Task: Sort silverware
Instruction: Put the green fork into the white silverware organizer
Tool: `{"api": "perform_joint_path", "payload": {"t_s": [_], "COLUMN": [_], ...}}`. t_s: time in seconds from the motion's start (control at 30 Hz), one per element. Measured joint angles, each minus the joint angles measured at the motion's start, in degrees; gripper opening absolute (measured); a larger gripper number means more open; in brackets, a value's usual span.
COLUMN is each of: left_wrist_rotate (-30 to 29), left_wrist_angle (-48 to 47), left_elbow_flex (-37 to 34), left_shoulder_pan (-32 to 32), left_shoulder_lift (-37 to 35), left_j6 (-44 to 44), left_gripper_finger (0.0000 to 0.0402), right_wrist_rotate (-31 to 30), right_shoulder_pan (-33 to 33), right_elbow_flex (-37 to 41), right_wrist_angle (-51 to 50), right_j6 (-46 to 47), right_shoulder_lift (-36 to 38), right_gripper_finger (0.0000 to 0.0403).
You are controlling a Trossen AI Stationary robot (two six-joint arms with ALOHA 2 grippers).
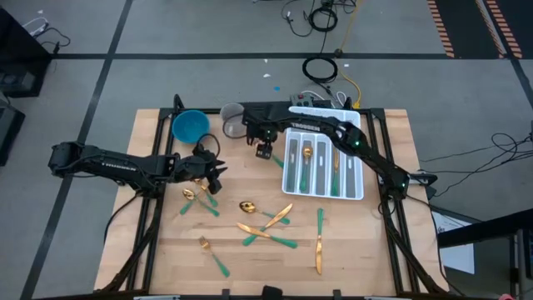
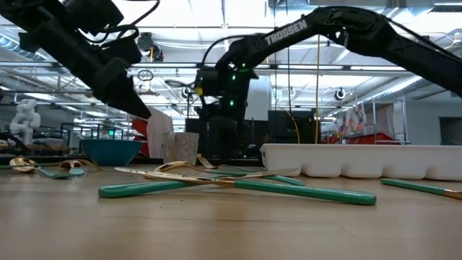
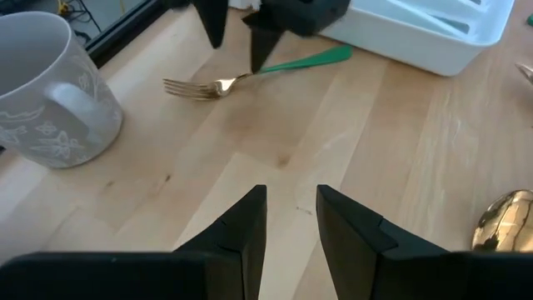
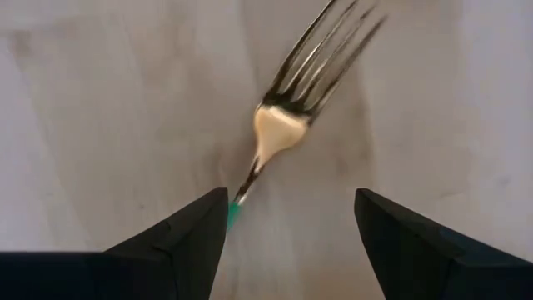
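A fork (image 4: 283,125) with a gold head and a green handle lies flat on the wood between the mug and the tray (image 1: 323,162). My right gripper (image 4: 291,208) hangs open just above it, pointing down, one finger on each side of its neck. I cannot tell whether a finger touches it. My left gripper (image 3: 291,200) is open by a narrow gap, holds nothing and hovers over bare wood (image 1: 215,179) near a gold spoon (image 3: 504,218). More forks, spoons and knives (image 1: 266,235) lie scattered on the near half of the table. Several pieces lie in the tray's compartments.
A blue bowl (image 1: 190,125) and a pale patterned mug (image 3: 46,92) stand at the far edge, left of the white divided tray. Crossed green-handled pieces (image 2: 238,184) lie near the table's front. Cables lie on the floor beyond the table.
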State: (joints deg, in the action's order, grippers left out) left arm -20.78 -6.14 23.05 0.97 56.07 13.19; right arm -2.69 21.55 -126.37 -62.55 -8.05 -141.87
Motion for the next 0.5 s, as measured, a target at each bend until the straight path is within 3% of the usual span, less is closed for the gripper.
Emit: {"api": "perform_joint_path", "payload": {"t_s": [0.1,0.5], "left_wrist_rotate": [-0.01,0.02], "left_wrist_angle": [-0.97,-2.41], "left_elbow_flex": [0.00,0.00], "left_shoulder_pan": [0.02,0.02], "left_shoulder_lift": [0.00,0.00], "left_j6": [-0.02,-1.51], "left_gripper_finger": [0.0115,0.0115], "right_wrist_rotate": [-3.45,-4.04], "right_shoulder_pan": [-0.76,-0.68], "right_elbow_flex": [-0.71,-3.17], "right_wrist_angle": [-1.36,-5.38], "right_j6": [-1.06,1.04], "right_shoulder_lift": [-1.16,-0.10], "right_gripper_finger": [0.0253,0.0253]}}
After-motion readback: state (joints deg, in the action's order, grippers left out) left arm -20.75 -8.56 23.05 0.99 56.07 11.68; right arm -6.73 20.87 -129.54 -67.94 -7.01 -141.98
